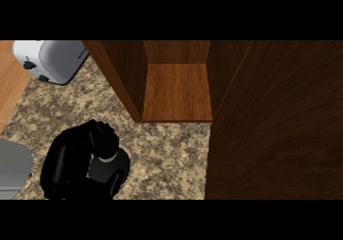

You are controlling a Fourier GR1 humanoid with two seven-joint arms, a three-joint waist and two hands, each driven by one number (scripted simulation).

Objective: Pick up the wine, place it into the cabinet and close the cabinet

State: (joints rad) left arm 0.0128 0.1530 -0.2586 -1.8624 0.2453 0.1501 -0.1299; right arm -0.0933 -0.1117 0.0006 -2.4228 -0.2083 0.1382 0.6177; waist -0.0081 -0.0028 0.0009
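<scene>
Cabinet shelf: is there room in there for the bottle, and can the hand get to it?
Yes. The cabinet shelf looks bare between its side walls. The speckled counter before it is free too. It is crowded lower left, where the left hand curls round the wine, and by the toaster.

Glossy black hand (pixel 81 157), chunky rounded fingers; grey object (pixel 8 171) at left edge.

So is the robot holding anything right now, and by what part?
Yes. The left hand is curled round the dark wine bottle, gripping its body; the exact spot is hidden by the fingers.
</scene>
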